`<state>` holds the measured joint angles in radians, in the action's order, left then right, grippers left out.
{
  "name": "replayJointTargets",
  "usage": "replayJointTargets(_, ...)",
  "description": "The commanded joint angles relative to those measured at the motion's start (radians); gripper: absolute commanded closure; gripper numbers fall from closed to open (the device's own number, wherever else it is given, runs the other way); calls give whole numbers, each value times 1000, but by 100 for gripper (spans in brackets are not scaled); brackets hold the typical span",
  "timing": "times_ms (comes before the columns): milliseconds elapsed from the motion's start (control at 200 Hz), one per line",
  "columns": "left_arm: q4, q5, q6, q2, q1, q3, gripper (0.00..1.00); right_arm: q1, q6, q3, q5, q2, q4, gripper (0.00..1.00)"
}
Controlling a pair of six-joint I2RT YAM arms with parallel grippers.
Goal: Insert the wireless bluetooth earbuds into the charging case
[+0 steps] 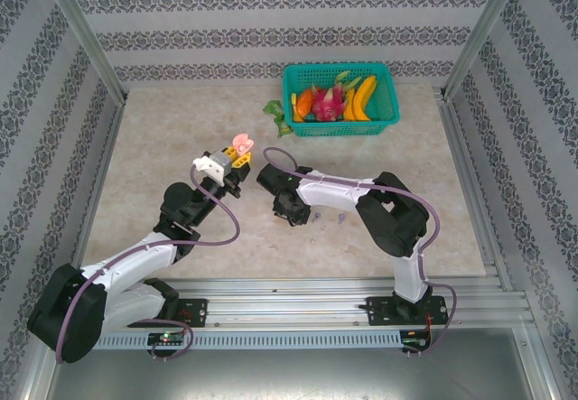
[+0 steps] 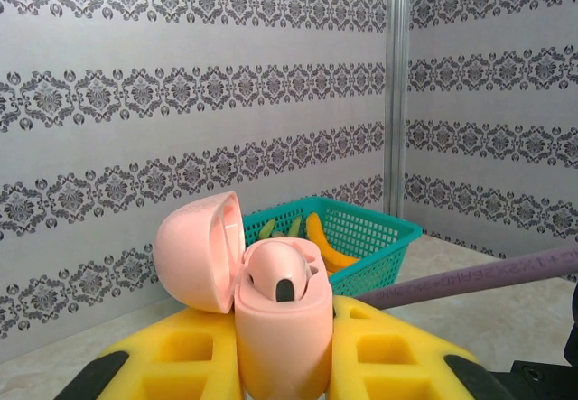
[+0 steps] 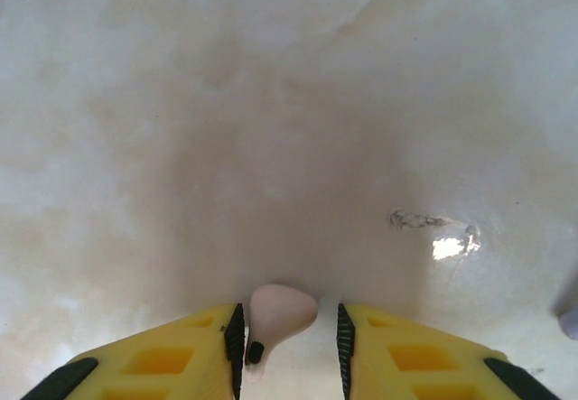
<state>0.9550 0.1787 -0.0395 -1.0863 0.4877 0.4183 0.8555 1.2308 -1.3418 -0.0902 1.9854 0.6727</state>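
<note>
Two jobs: your left gripper (image 1: 237, 158) clamps the case (image 2: 282, 319) upright for loading; your right gripper (image 3: 289, 337), at its five o'clock, stands unclosed around an earbud (image 3: 282, 312).

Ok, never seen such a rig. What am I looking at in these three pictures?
Two robot arms are bolted at the near edge of a table. The top picture looks down from above; the other two come from cameras on each wrist. The left gripper is shut on an open pink charging case. The right gripper points down at the table, its jaws apart on either side of a pale pink earbud. A green basket of toy fruit sits at the back.
</note>
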Motion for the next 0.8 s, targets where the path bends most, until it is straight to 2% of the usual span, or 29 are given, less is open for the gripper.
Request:
replayJointTargets(0,32,10,23,19,-18,-10,100,12,-58,-16,-11,21,6,68)
replayJointTargets(135,32,11,25,19,-18,-10,100,16,-143,-28,-5,22,14,73)
replayJointTargets(375,30,13,26,19,-20,-9,100,19,-267,-48,-7,28,55,74)
replayJointTargets(535,33,13,29,16,-21,-7,100,17,-298,-65,-24,32,81,71)
replayJointTargets(669,31,15,30,14,-21,-7,100,14,-298,-85,-28,49,96,64)
replayJointTargets(794,30,17,30,17,-20,-6,100,11,-283,-94,-26,61,98,63)
